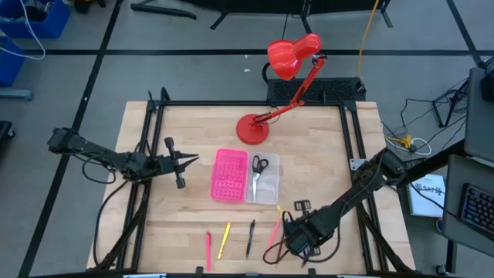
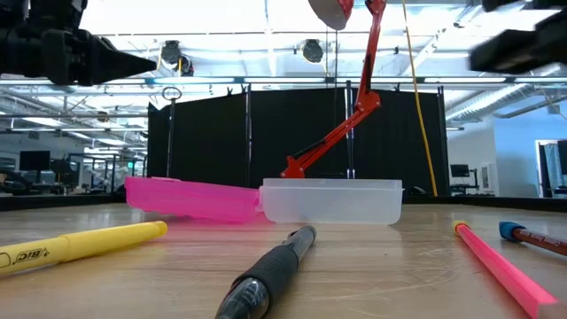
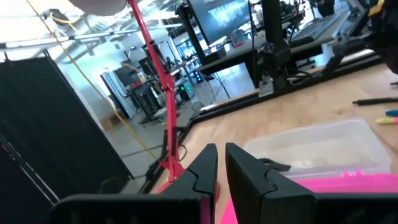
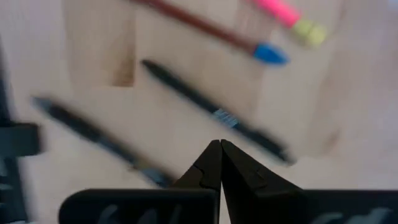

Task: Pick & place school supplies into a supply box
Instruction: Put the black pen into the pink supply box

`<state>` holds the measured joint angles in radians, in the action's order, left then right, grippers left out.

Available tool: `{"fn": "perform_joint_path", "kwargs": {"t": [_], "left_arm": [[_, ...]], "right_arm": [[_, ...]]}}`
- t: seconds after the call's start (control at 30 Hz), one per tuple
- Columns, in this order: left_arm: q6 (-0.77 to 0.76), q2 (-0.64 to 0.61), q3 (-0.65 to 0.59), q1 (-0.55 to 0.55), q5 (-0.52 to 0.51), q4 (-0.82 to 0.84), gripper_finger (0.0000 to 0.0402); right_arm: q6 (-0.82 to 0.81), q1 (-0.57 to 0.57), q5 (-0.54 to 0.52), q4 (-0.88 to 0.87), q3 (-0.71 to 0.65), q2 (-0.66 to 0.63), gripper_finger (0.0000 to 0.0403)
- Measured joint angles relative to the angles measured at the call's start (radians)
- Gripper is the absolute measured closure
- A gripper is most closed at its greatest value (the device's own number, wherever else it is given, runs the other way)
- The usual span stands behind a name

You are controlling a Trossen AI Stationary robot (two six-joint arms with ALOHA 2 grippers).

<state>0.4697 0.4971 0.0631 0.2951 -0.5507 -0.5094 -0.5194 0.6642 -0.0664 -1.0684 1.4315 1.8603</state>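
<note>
Right tool (image 4: 220, 144), tapered black tips pressed together, over smooth wood.

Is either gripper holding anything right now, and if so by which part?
Nothing is held. The left gripper is empty beside the supply box; the right gripper is shut on nothing above the pens.

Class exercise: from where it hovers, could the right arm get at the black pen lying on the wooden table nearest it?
Probably yes. The right gripper, shut and empty, hangs just above the black pen, with bare wooden table around it and nothing between; it would need to open first.
</note>
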Motion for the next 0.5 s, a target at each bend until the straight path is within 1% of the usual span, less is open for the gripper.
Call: {"fn": "perform_joint_path", "kwargs": {"t": [0.1, 0.17, 0.2, 0.23, 0.37, 0.43, 0.5], "left_arm": [[0.021, 0.0, 0.0, 0.0, 0.0, -0.02, 0.036], [0.022, 0.0, 0.0, 0.0, 0.0, -0.029, 0.036], [0.025, 0.0, 0.0, 0.0, 0.0, -0.029, 0.036], [0.029, 0.0, 0.0, 0.0, 0.0, -0.03, 0.036], [0.018, 0.0, 0.0, 0.0, 0.007, -0.042, 0.036], [0.006, 0.0, 0.0, 0.0, 0.009, -0.048, 0.036], [-0.037, 0.0, 0.0, 0.0, 0.009, -0.045, 0.036]], "right_arm": [[0.076, -0.007, -0.127, -0.006, 0.0, 0.0, 0.0403], [0.124, -0.016, -0.162, -0.002, 0.0, 0.0, 0.0403], [0.149, -0.023, -0.153, 0.0, 0.0, 0.0, 0.0403], [0.171, -0.033, -0.123, 0.0, 0.0, 0.0, 0.0403], [0.207, -0.071, 0.041, -0.029, 0.002, -0.007, 0.0397], [0.224, -0.083, 0.069, -0.028, 0.008, -0.007, 0.0387], [0.256, -0.085, 0.063, -0.013, 0.014, -0.007, 0.0372]]}}
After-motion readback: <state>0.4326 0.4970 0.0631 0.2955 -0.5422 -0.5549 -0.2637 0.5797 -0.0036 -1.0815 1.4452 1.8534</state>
